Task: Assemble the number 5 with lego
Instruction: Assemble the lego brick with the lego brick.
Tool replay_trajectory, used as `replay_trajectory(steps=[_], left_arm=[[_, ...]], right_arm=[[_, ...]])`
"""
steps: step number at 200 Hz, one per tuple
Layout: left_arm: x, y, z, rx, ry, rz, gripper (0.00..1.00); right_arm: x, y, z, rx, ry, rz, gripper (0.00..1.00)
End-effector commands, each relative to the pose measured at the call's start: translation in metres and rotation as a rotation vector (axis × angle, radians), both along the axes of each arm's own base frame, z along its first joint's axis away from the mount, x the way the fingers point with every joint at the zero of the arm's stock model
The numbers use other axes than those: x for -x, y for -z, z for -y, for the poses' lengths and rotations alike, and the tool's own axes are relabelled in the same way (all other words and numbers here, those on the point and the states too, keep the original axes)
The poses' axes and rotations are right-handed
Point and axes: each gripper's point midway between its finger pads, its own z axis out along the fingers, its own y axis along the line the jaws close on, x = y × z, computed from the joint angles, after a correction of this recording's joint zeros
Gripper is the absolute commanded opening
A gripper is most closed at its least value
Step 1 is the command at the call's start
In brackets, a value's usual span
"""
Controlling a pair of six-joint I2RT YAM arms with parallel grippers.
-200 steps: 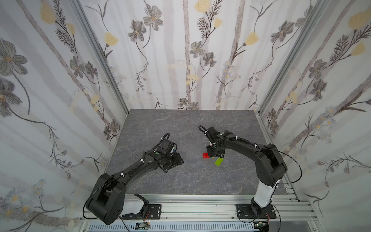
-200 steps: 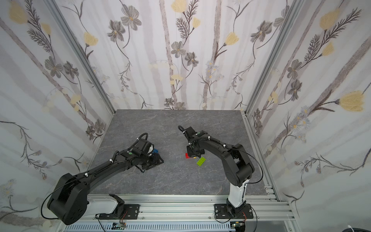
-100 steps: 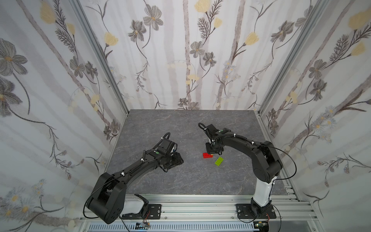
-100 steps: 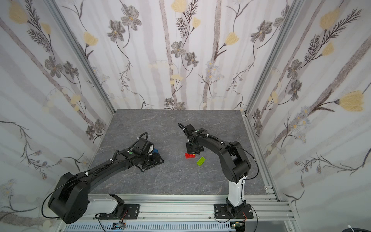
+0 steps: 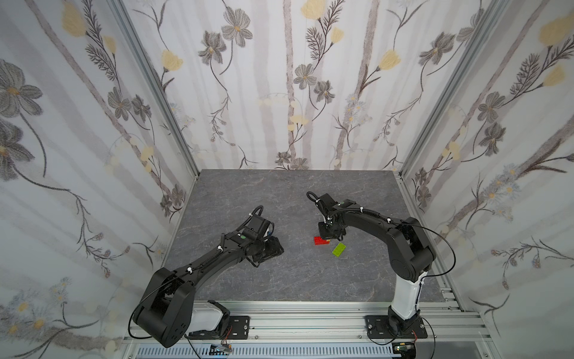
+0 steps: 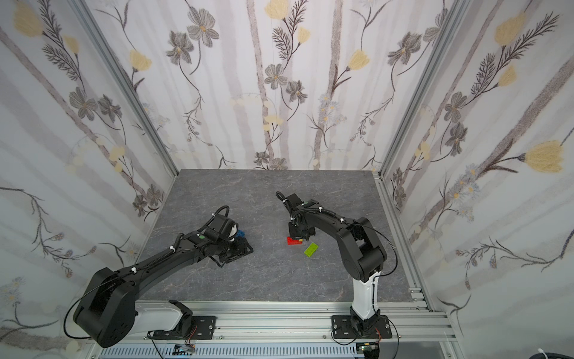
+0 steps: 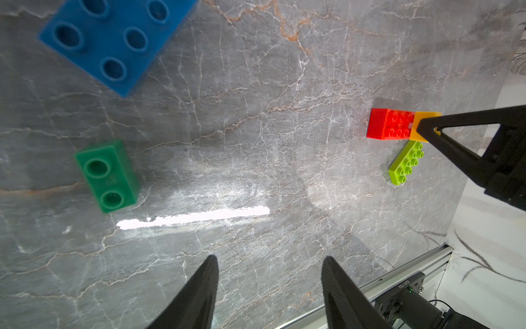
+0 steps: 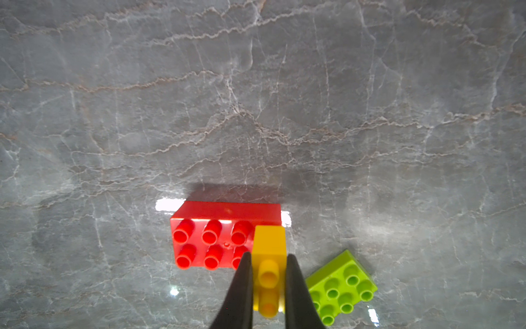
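While the right gripper pinches the yellow brick, likely light, stiff and slick, by its flat sides over one end of the red brick, the left gripper hangs open, empty, near the dark-green brick.

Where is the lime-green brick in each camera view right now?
In a top view: lime-green brick lies on the table, just beside the red brick.
In a top view: same place, beside red.
Left wrist: far across the table, next to red.
Right wrist: close up, beside the yellow brick in the right tool.
Shared landmark: the red brick.
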Motion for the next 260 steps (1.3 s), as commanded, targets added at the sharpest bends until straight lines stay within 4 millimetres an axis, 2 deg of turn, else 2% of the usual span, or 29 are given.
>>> replay_trajectory(steps=[1, 48, 101, 171, 200, 228, 245, 260], left_arm=[[-0.001, 0.000, -0.003, -0.008, -0.013, 0.011, 0.59], [0.001, -0.001, -0.004, -0.010, -0.015, 0.012, 0.59], [0.004, 0.000, -0.009, -0.017, -0.025, 0.017, 0.59], [0.004, 0.002, -0.010, -0.024, -0.029, 0.014, 0.59], [0.003, 0.003, -0.009, -0.029, -0.027, 0.014, 0.59], [0.002, 0.004, -0.009, -0.033, -0.023, 0.012, 0.59], [0.001, 0.003, -0.009, -0.036, -0.023, 0.014, 0.59], [0.001, 0.002, -0.009, -0.036, -0.021, 0.017, 0.59]], right_arm=[[0.008, 0.006, 0.006, 0.018, 0.010, -0.023, 0.13], [0.010, 0.015, 0.006, 0.007, 0.021, -0.028, 0.13], [0.025, 0.046, 0.019, 0.058, 0.030, -0.083, 0.09], [0.038, 0.067, 0.029, 0.097, 0.046, -0.126, 0.05], [0.038, 0.066, 0.030, 0.102, 0.053, -0.120, 0.04], [0.034, 0.054, 0.026, 0.078, 0.056, -0.097, 0.06], [0.030, 0.042, 0.022, 0.057, 0.057, -0.078, 0.11], [0.026, 0.031, 0.019, 0.044, 0.058, -0.056, 0.22]])
